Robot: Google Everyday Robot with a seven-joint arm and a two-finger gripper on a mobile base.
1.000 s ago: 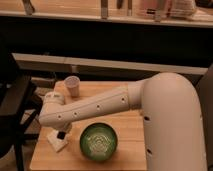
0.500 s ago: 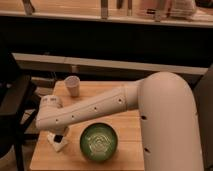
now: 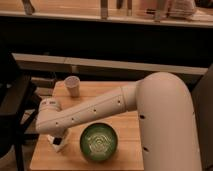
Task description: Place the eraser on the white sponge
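Note:
The white sponge (image 3: 52, 141) is a small off-white block on the front left of the wooden table (image 3: 125, 120), partly hidden under my arm. A small dark piece, likely the eraser (image 3: 58, 142), shows against the sponge's top, right below my wrist. My gripper (image 3: 56, 137) points down at the end of the white arm (image 3: 95, 112), directly over the sponge and mostly hidden by the wrist. I cannot tell whether the eraser is held or resting on the sponge.
A green bowl (image 3: 99, 141) stands just right of the sponge, near the front edge. A pale paper cup (image 3: 72, 85) stands at the table's back left. A dark chair (image 3: 12, 110) is at the left, and a counter runs behind.
The wrist has sunk a little toward the sponge and shifted slightly left. The bowl and the cup have not moved.

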